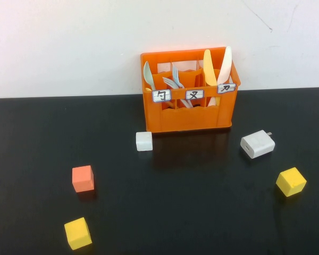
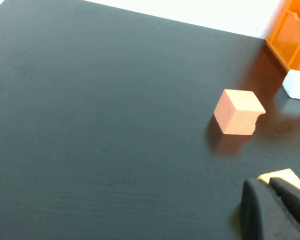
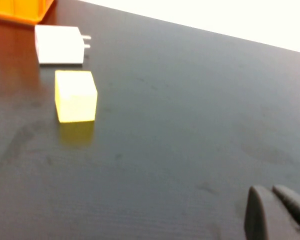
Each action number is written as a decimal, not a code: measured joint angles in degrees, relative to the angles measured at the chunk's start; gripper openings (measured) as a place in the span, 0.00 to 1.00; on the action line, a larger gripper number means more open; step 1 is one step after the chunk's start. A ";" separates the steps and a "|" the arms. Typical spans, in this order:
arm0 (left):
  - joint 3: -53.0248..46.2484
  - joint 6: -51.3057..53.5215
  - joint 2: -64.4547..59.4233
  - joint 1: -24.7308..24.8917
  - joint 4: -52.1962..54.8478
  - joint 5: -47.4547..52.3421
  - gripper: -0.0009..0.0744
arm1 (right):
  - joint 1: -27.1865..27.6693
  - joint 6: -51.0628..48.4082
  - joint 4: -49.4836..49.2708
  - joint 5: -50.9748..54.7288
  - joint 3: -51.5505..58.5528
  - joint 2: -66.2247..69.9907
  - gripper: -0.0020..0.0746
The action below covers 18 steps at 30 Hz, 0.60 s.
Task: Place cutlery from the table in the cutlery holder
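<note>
Lower right of each wrist view: left gripper and right gripper, fingers together, empty. Upper centre of the high view: cutlery holder containing spoon, fork, knife; light, stiff, slippery plastic, best gripped mid-handle.

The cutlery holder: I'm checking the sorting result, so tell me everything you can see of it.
The cutlery holder is an orange plastic crate with three compartments and three white labels with black characters. It stands upright at the table's far edge by the wall. A pale spoon fills the left slot, light blue forks the middle, pale knives the right. A white cube sits just before its left corner.
</note>
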<state>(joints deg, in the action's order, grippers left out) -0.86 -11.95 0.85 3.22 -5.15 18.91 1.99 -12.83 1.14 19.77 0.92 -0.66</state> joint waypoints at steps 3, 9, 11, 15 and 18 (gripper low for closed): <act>0.00 0.00 0.00 0.00 0.00 0.00 0.01 | 0.00 1.80 0.00 0.00 0.00 0.00 0.02; 0.00 0.00 0.00 0.00 0.00 0.00 0.01 | 0.00 2.72 0.00 0.00 0.00 0.00 0.02; 0.00 0.00 0.00 0.00 0.00 0.00 0.01 | 0.00 3.46 0.00 0.00 0.00 0.00 0.02; 0.00 0.00 0.00 0.00 0.00 0.00 0.01 | 0.00 6.39 0.00 0.00 0.00 0.00 0.02; 0.00 0.00 0.00 0.00 0.00 0.00 0.01 | 0.00 6.89 0.00 0.00 0.00 0.00 0.02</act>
<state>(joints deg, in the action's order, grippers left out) -0.86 -11.95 0.85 3.22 -5.15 18.91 1.99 -5.94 1.14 19.77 0.92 -0.66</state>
